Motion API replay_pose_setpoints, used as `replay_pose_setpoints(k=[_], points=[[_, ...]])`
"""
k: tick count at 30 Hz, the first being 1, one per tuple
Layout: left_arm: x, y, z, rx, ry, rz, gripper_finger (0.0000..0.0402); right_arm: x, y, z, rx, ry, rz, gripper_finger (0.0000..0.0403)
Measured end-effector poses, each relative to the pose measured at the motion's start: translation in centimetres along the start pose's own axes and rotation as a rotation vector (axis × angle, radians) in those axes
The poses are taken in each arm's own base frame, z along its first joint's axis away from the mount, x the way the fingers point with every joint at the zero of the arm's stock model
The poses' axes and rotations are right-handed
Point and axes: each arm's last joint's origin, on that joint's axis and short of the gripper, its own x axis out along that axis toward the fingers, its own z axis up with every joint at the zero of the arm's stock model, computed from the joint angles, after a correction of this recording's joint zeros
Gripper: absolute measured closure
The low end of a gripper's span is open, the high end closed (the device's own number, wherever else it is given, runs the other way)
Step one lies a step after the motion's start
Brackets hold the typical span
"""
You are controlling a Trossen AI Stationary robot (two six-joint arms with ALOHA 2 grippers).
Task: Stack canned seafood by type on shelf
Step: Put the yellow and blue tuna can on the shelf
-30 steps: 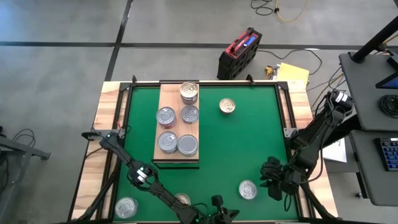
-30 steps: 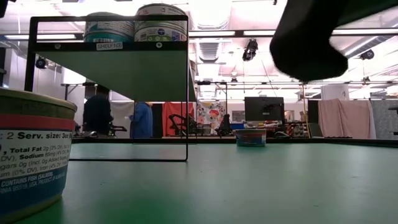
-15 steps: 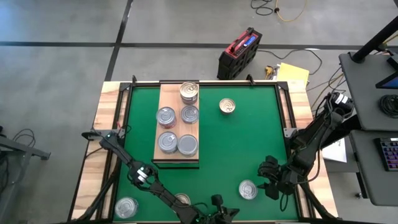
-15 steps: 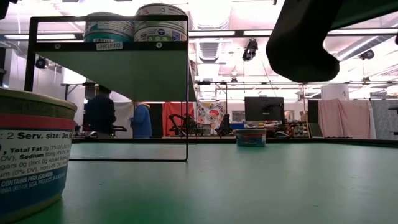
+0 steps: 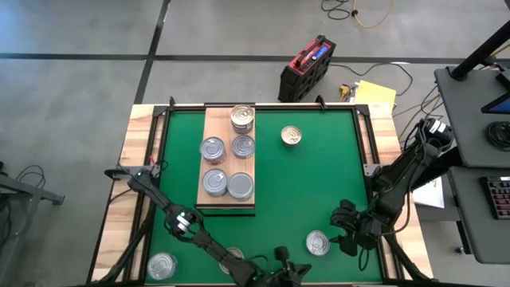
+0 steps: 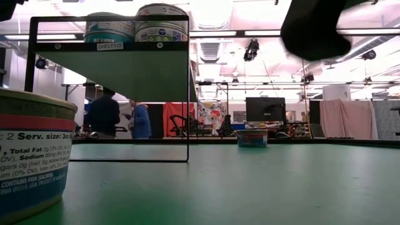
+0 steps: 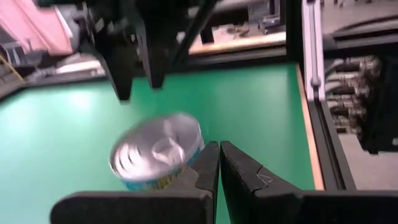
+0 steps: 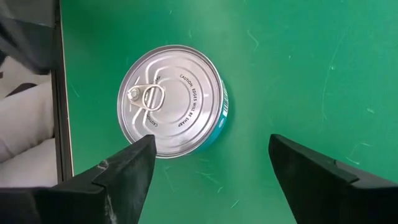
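Several silver-lidded tins of canned seafood [image 5: 213,182] stand on the shelf [image 5: 209,119], a pale wooden board at the table's far left. A gold-lidded tin [image 5: 292,136] sits alone on the green mat. My right gripper [image 8: 211,142] hangs open beside a silver tin [image 8: 171,99] near the right front corner, its fingertips short of it and clear of it. My left gripper [image 7: 219,148] is shut at the front edge. It points level at that same tin [image 7: 158,152] and stands a short way from it in the high view [image 5: 296,271].
Two more tins rest by the front edge: one at the left corner [image 5: 162,265] and one partly under my left arm [image 5: 233,256]. The low view shows the shelf as a raised board on a thin metal frame [image 6: 189,94]. People stand in the room beyond.
My left gripper has risen a little and edged toward the table's right edge, staying shut. The tins have not moved.
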Motion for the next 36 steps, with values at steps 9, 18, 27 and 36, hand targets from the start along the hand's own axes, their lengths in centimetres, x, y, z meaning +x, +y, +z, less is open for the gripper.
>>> replay_pose_setpoints(k=[9,18,27,36], points=[[1.1,0.9,0.8,0.084,-0.022,0.021,0.0401,0.1,-0.2,0.4,0.019,-0.008,-0.009,0.0099],[1.8,1.4,0.8,0.176,-0.014,0.036,0.0401,0.4,-0.3,1.1,-0.160,-0.031,-0.002,0.0090],[2.6,2.1,0.7,0.172,0.000,0.052,0.0402,0.6,-0.7,1.0,-0.191,-0.068,-0.027,0.0107],[3.4,2.7,0.3,0.171,0.028,0.061,0.0402,1.0,-1.3,0.5,-0.007,-0.043,-0.033,0.0122]])
